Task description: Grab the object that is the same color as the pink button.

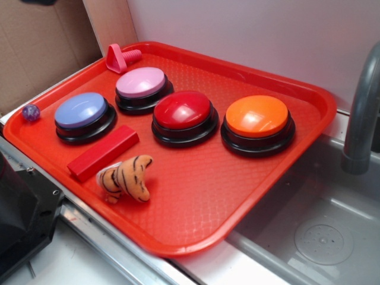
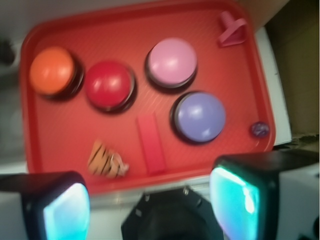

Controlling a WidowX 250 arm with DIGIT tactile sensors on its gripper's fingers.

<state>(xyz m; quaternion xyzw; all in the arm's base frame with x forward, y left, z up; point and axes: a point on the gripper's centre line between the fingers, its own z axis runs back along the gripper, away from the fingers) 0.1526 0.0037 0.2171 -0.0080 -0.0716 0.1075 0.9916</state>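
Lying by the domed pink button (image 1: 141, 82), the ribbed plastic bolt (image 1: 120, 58); hand (image 2: 150, 200) wide, empty.

A: Any lettering on the four buttons, say the pink button (image 1: 141, 83) at eleven o'clock on the tray (image 1: 249, 178)?
B: None; their tops are plain in both views.
A: And the tray, or the red block (image 1: 102, 152) at eight o'clock?
B: No label, brand or number is readable anywhere

Four buttons (image 1: 184, 113), one bolt (image 1: 120, 58), block (image 1: 103, 152), ball (image 1: 31, 112), tiger (image 1: 126, 178), tray (image 1: 249, 196).
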